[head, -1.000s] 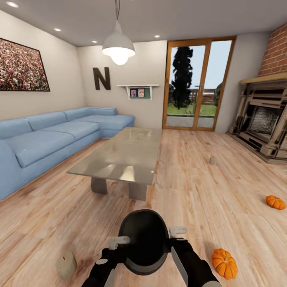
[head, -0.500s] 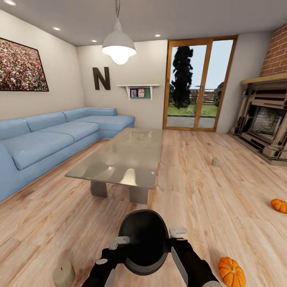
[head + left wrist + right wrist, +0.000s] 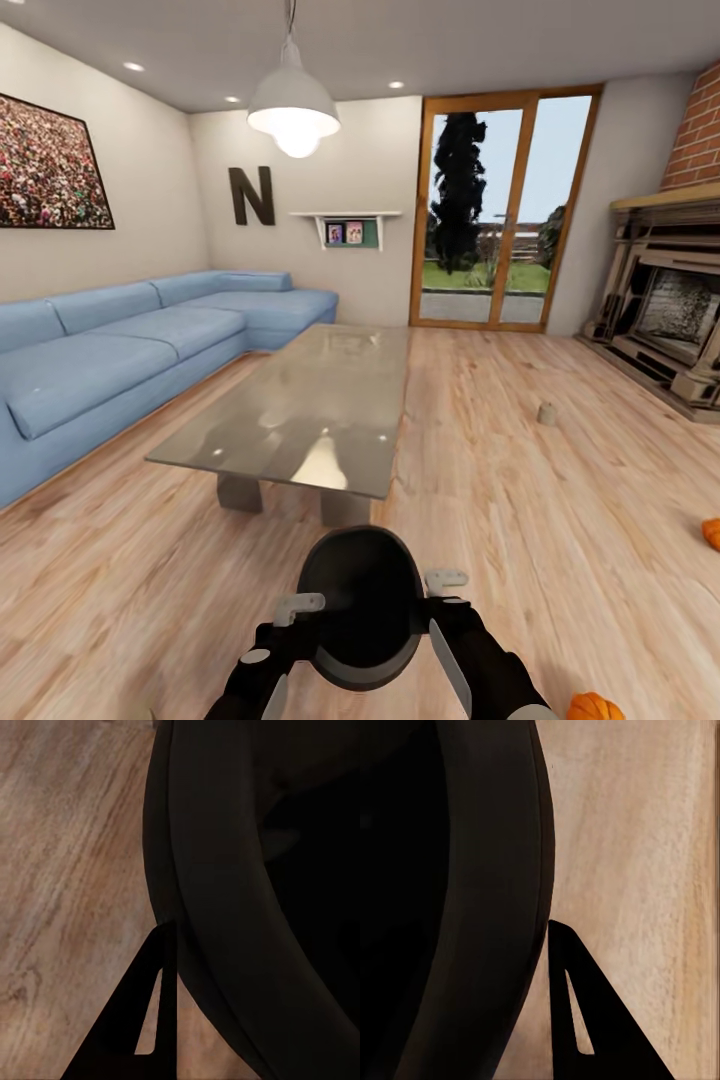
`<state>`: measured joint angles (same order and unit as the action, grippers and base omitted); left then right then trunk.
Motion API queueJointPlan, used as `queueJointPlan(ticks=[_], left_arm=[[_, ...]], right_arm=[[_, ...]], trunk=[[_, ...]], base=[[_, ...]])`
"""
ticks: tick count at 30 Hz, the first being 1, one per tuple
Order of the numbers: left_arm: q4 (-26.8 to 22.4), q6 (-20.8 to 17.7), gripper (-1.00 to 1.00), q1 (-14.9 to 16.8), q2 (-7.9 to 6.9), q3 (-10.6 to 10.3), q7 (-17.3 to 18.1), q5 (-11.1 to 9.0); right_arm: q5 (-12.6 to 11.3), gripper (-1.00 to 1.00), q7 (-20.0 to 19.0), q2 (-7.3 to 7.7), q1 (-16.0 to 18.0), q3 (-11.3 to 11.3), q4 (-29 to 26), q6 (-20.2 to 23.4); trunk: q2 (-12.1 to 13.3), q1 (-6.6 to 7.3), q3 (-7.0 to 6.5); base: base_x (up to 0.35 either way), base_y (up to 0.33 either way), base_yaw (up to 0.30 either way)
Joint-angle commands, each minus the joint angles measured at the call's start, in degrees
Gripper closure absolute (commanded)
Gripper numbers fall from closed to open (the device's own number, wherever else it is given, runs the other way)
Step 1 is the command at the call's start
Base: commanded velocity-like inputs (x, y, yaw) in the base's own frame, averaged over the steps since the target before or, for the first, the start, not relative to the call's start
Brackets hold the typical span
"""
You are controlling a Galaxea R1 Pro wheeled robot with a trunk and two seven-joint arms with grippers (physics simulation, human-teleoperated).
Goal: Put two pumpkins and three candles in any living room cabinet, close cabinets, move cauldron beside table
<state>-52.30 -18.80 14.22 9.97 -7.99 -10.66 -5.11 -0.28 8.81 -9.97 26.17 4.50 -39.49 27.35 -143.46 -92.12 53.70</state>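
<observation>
So the big glass coffee table (image 3: 290, 410) sits just ahead of both tools, with the blue sofa (image 3: 120, 345) off to the left. That looks like why the black cauldron (image 3: 362, 605) is carried low and centred between the left tool (image 3: 300, 606) and right tool (image 3: 445, 580), each pressed against a side of its rim, though I can't tell how closed either one is. Smaller stuff is on the floor: a pumpkin (image 3: 596, 707) just right of the right tool, another pumpkin (image 3: 711, 533) further right, and a candle (image 3: 546, 413) well ahead.
</observation>
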Motion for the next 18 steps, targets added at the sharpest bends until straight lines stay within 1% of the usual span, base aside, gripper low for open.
queueJointPlan(ticks=[1, 6, 14, 18], left_arm=[[0.00, 0.08, 1.00, 0.02, 0.03, -0.01, 3.10, -2.98], [-0.04, 0.08, 1.00, 0.02, 0.03, -0.01, 3.10, -2.98], [-0.16, 0.08, 1.00, 0.02, 0.03, -0.01, 3.10, -2.98], [-0.17, 0.08, 1.00, 0.02, 0.03, -0.01, 3.10, -2.98]], right_arm=[[-0.77, 1.00, -0.29, -0.03, 0.02, -0.01, -0.15, -0.28], [-0.77, 1.00, -0.28, -0.03, 0.02, -0.01, -0.15, -0.28], [-0.77, 1.00, -0.28, -0.03, 0.02, -0.01, -0.15, -0.28], [-1.35, 1.00, -0.28, -0.03, 0.02, -0.01, -0.15, -0.28]], trunk=[[-0.01, 0.01, -0.02], [-0.01, 0.01, -0.20], [-0.01, 0.01, -0.24], [-0.06, -0.10, 0.64]], base=[[0.220, -0.122, -0.023], [0.172, -0.043, -0.098], [0.020, -0.006, -0.013], [0.001, 0.000, 0.000]])
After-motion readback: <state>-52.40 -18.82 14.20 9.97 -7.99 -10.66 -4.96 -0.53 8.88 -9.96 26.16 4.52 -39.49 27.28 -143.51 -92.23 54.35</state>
